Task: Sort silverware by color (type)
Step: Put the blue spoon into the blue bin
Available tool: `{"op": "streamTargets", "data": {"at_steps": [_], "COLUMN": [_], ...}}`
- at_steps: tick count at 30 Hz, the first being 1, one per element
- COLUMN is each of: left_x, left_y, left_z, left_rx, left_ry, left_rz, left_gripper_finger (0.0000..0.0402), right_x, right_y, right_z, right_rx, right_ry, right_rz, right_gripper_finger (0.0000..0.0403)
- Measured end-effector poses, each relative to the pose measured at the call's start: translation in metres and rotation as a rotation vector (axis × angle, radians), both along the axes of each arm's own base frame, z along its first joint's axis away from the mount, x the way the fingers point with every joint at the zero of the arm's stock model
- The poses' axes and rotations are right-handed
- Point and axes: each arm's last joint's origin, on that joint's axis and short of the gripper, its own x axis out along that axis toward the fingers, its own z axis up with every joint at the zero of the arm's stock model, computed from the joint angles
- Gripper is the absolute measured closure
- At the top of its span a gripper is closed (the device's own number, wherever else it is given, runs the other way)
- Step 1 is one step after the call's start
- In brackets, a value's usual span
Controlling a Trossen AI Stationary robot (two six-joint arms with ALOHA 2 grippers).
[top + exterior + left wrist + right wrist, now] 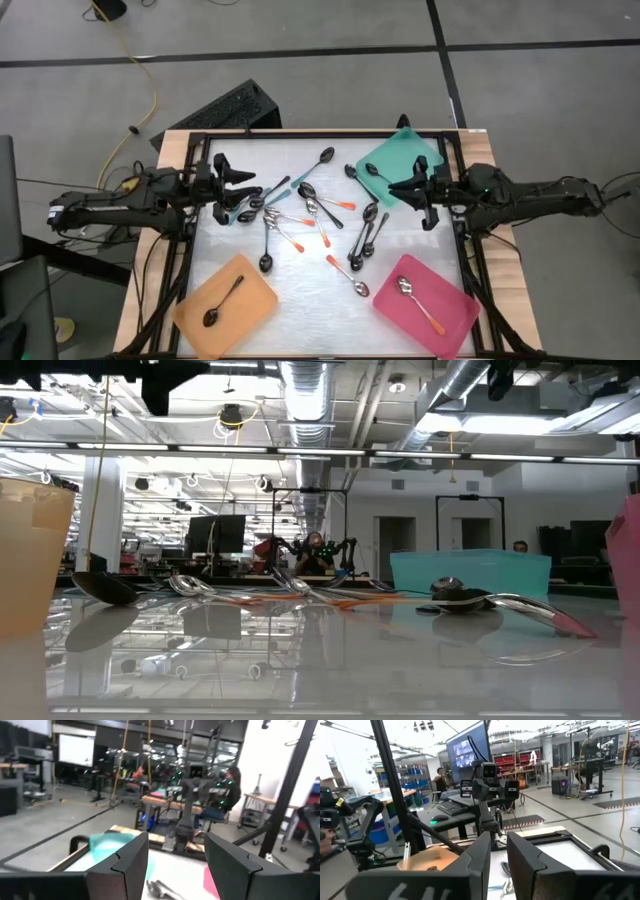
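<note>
Both dark two-finger tools, left spread apart and right narrowly parted, hover empty beside the unsorted shiny metal spoons mid-frame.

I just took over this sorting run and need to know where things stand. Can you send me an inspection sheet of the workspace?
Surface: glossy white table, dark frame around it.
Job's things: loose pile of spoons mid-table; one spoon each in the orange tray, pink tray and teal tray.
Clutter: nothing seen on the table.
Tools: left tool open, raised at the left edge, holding nothing; right tool nearly closed, by the teal tray, nothing seen held.
Cables: yellow cable on the floor beyond the table.
Surroundings: black keyboard on a desk; people seated at other rigs.
</note>
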Motion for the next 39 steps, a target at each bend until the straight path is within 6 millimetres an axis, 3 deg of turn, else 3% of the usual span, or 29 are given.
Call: {"op": "streamTargets", "data": {"at_steps": [10,16,22,29,33,39], "left_x": [0.002,0.002,0.002,0.0,-0.006,-0.023], "left_y": [0.001,0.001,0.0,0.0,-0.001,-0.003], "left_z": [-0.027,-0.03,-0.031,-0.047,-0.041,-0.031], "left_rx": [-0.068,-0.077,-0.057,-0.071,-0.094,-0.074], "left_ry": [0.042,0.033,0.028,-0.055,-0.114,-0.213], "left_rz": [0.007,0.013,-0.009,-0.027,-0.028,-0.038], "left_gripper_finger": [0.0225,0.0225,0.0225,0.0225,0.0225,0.0225], "right_x": [0.019,0.034,0.048,0.061,0.048,0.002], "right_y": [0.0,0.002,0.007,0.013,0.008,0.002], "right_z": [-0.014,-0.026,-0.03,-0.032,-0.016,0.01], "right_rx": [-0.075,-0.073,-0.083,-0.104,-0.105,-0.127], "right_ry": [0.104,0.176,0.151,0.102,0.002,-0.109], "right_rz": [-0.015,0.002,0.024,0.046,0.022,-0.016], "right_gripper_finger": [0.0322,0.0322,0.0322,0.0322,0.0322,0.0322]}}
